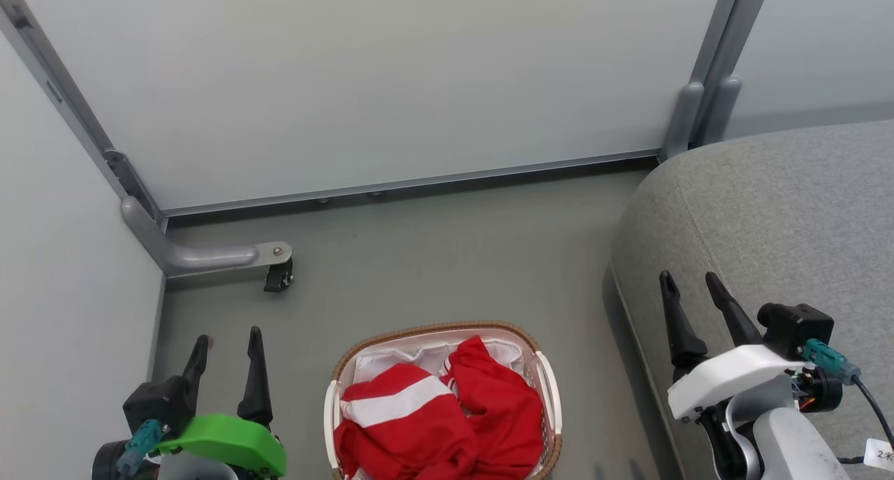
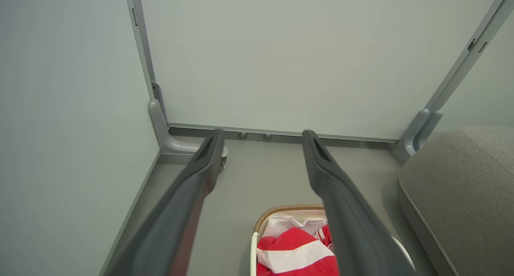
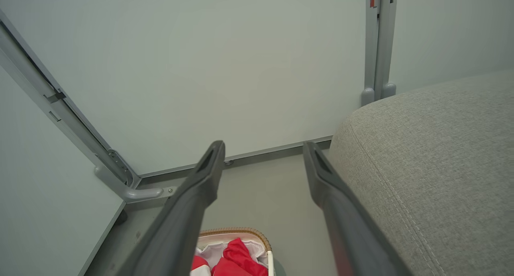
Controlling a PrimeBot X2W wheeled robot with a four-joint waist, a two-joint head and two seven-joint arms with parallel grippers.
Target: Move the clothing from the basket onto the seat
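You have the clothing [image 1: 489,410] as soft red cloth with a white band, matt and crumpled. The basket [image 1: 433,325] has smooth white perforated plastic walls, a brown woven-look rim and a thin white cloth liner [image 1: 380,360]. Right of the basket, the seat [image 1: 768,207] is coarse grey weave, matt, with stitched seams. Behind the basket, the floor [image 1: 447,256] is matt grey, the panels [image 1: 384,82] are smooth and pale, and their frame [image 1: 202,256] is satin grey metal.

walls: pale grey partition panels [image 1: 391,82] in grey metal frames | floor [image 1: 447,256]: plain grey | corner: metal foot [image 1: 209,256] with black caster [image 1: 278,279] | light: even, soft
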